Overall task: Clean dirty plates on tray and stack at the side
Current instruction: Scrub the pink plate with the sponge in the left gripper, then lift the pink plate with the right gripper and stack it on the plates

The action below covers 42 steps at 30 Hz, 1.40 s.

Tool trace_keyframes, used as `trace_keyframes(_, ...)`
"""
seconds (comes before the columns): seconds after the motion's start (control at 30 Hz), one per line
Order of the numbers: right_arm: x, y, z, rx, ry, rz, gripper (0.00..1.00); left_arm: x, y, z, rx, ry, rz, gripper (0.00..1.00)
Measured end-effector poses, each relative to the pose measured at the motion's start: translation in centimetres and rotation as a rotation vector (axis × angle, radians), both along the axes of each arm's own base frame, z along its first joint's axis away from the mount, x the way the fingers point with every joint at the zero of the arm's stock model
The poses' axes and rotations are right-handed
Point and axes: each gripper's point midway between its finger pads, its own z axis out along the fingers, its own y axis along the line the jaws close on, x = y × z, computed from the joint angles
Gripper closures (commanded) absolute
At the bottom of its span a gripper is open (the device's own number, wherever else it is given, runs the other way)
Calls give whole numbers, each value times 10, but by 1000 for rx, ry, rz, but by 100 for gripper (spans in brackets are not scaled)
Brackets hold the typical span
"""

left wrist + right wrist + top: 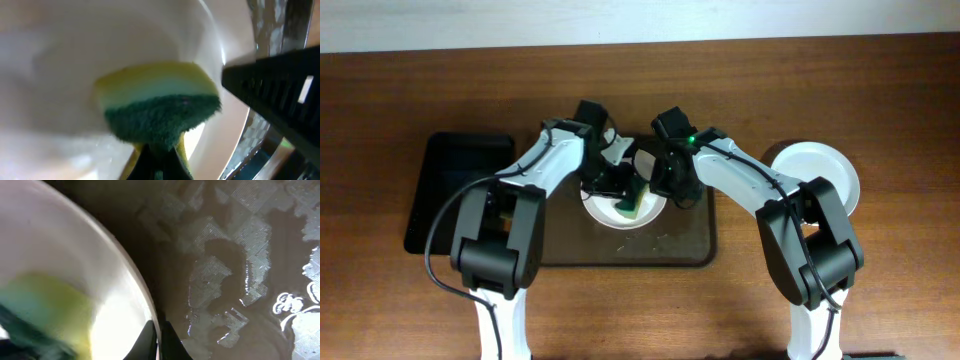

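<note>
A white plate (605,212) lies on the dark brown tray (685,245), in its upper middle. My left gripper (618,186) is shut on a yellow and green sponge (633,203) and presses it on the plate's face. In the left wrist view the sponge (160,100) lies green side forward on the white plate (65,75), held by the fingers (160,152). My right gripper (660,186) is shut on the plate's right rim. The right wrist view shows its fingers (159,332) pinching the rim (125,270). Another white plate (817,172) lies on the table at the right. No blue-green plate shows.
A smaller black tray (460,185) sits at the left of the brown tray. The brown tray's floor is wet with suds and streaks (235,280). Small crumbs or droplets lie on the tray below the plate (660,238).
</note>
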Motion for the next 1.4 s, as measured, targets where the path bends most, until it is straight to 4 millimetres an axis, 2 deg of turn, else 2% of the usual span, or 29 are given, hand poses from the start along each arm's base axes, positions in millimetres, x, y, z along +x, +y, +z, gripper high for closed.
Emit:
trace_keyframes(0.1, 0, 0, 0, 0, 0, -2, 96, 37, 28, 10, 29, -62, 97, 99)
trace_keyframes(0.17, 0, 0, 0, 0, 0, -2, 96, 71, 66, 23, 88, -140, 188, 100)
trace_keyframes(0.23, 0, 0, 0, 0, 0, -2, 96, 90, 96, 31, 133, -180, 252, 100)
trace_keyframes(0.3, 0, 0, 0, 1, 0, -3, 96, 95, 115, 36, 155, -180, 288, 99)
trace_keyframes(0.37, 0, 0, 0, 1, 1, -2, 96, 92, 122, 38, 158, -160, 303, 99)
trace_keyframes(0.43, -2, 0, 1, -1, 2, 18, 96, 82, 123, 44, 161, -108, 300, 100)
trace_keyframes(0.53, -16, -11, 8, -43, 40, 48, 96, 74, 120, 58, 157, -68, 284, 100)
trace_keyframes(0.57, -20, -16, 16, -65, 38, 53, 96, 73, 120, 59, 157, -65, 278, 100)
trace_keyframes(0.73, -23, -57, 101, -270, -181, 46, 96, 72, 120, 60, 158, -67, 263, 99)
trace_keyframes(0.77, -24, -63, 125, -355, -274, 54, 96, 72, 120, 60, 158, -69, 260, 99)
trace_keyframes(0.8, -25, -64, 133, -402, -311, 62, 96, 72, 120, 60, 158, -70, 260, 99)
trace_keyframes(0.93, -33, -48, 167, -689, -536, 162, 96, 73, 120, 60, 157, -74, 260, 99)
trace_keyframes(1.1, -51, -14, 241, -1017, -945, 201, 96, 74, 120, 60, 156, -78, 261, 100)
trace_keyframes(1.17, -57, -9, 259, -1085, -1032, 187, 96, 74, 120, 60, 156, -79, 261, 99)
trace_keyframes(1.23, -57, -11, 266, -1117, -1059, 173, 96, 74, 120, 60, 156, -80, 261, 99)
trace_keyframes(1.4, -57, -12, 271, -1135, -1079, 157, 96, 74, 120, 60, 156, -80, 261, 99)
